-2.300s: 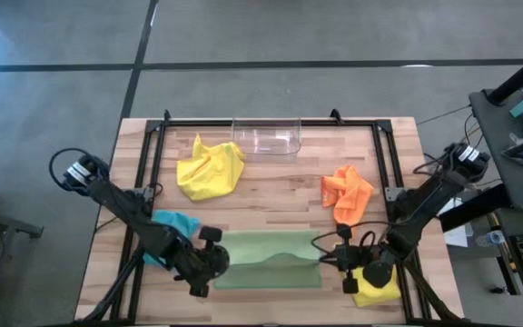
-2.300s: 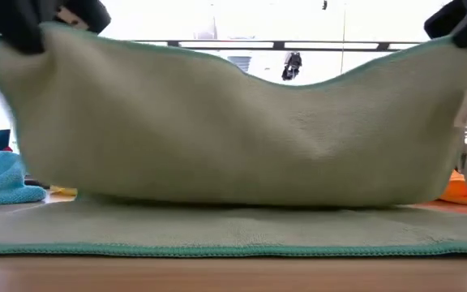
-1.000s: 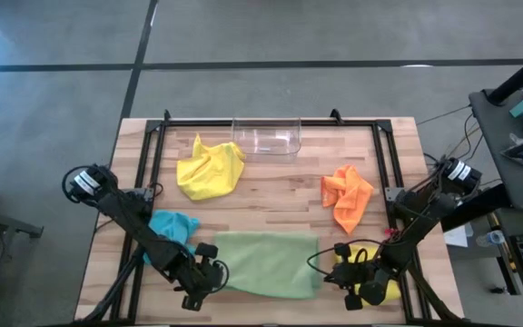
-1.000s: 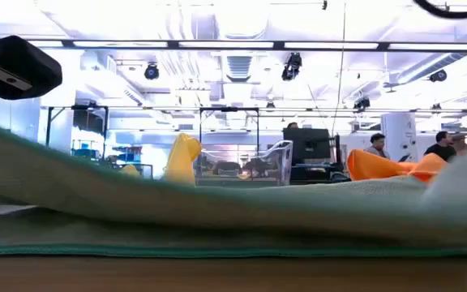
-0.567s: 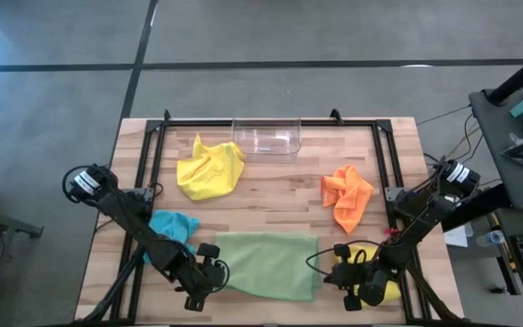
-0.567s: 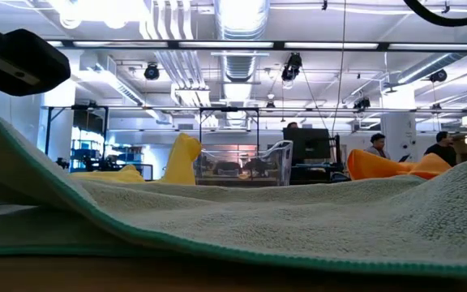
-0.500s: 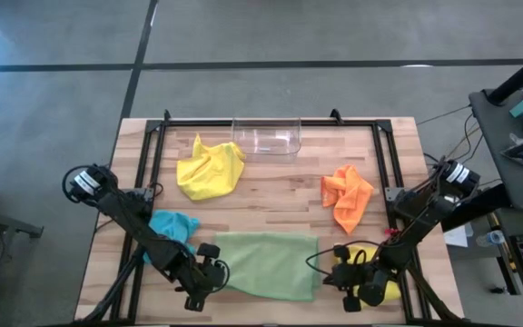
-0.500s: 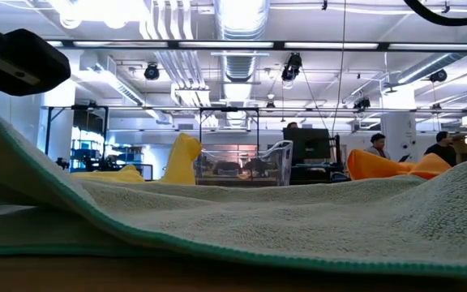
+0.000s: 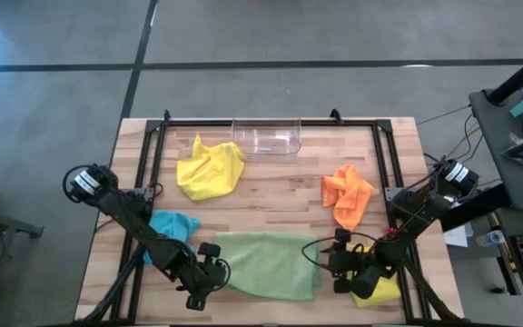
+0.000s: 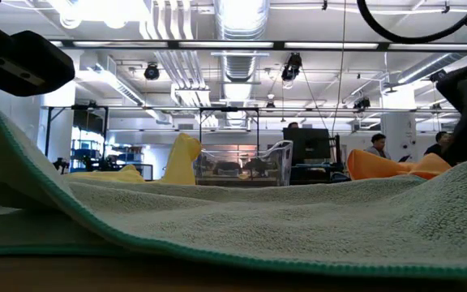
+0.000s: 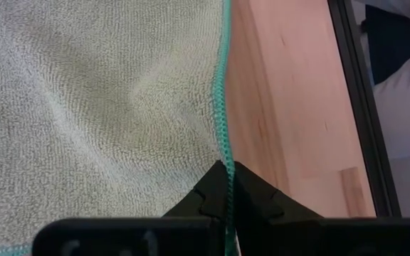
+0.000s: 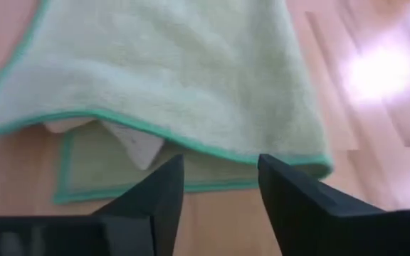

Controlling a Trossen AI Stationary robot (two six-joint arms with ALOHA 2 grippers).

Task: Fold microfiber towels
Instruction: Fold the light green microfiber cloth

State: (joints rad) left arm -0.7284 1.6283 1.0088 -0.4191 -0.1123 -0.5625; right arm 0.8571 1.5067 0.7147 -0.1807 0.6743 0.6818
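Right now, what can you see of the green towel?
The green towel is a soft, fuzzy pale green cloth with a darker green stitched edge. It lies folded over on itself at the front of the wooden table, its top layer a bit rumpled. The left gripper pinches its edge with shut fingers. The right gripper is open just off its other side, with a white tag showing under the top layer.

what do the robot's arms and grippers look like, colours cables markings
Both arms are black, slim and jointed, with thin black cables looping along them. Each has a light grey cylinder at its outer joint. The left gripper has two matte black angular fingers that narrow to wedge-shaped tips. The right gripper has two matte black, broad, flat fingers. No markings show.
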